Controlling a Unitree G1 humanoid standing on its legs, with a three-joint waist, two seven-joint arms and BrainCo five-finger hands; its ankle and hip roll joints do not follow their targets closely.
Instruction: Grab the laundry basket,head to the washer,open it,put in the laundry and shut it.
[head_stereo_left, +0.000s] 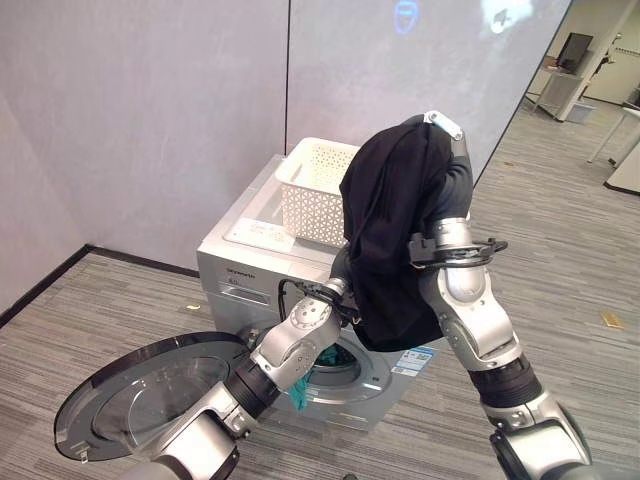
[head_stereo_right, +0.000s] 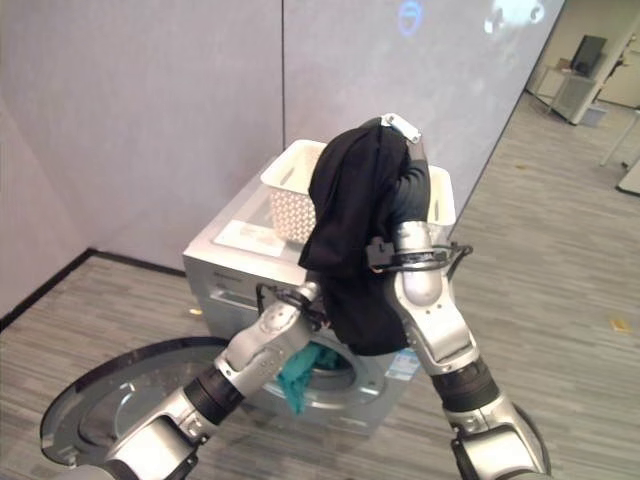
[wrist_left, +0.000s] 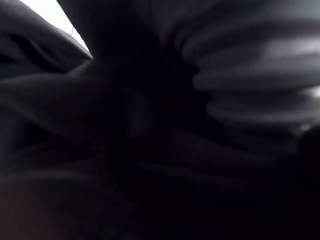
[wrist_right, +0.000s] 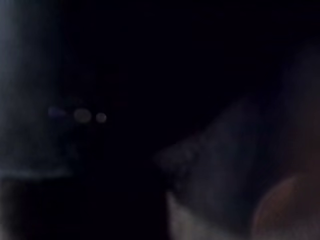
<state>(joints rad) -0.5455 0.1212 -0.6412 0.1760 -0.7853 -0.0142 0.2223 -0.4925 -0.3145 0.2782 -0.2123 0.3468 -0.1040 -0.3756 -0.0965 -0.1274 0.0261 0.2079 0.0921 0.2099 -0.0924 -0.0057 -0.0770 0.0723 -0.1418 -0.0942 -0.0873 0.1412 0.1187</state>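
Black garment (head_stereo_left: 390, 240) draped over raised right hand (head_stereo_left: 441, 124), hung clear of white basket (head_stereo_left: 312, 190) parked at washer (head_stereo_left: 240, 262) top's rear right corner. Right finger state: cannot tell, cloth covered. Left hand (head_stereo_left: 340, 292) buried in the garment above the drum mouth; cannot tell. Door (head_stereo_left: 150, 392) swung open, teal cloth (head_stereo_left: 300, 392) over the rim.

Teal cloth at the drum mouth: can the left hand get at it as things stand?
Probably not. The washer's door stands wide open, but the left arm reaches up over the teal cloth. And the black garment draped over the right arm hides the left hand itself.
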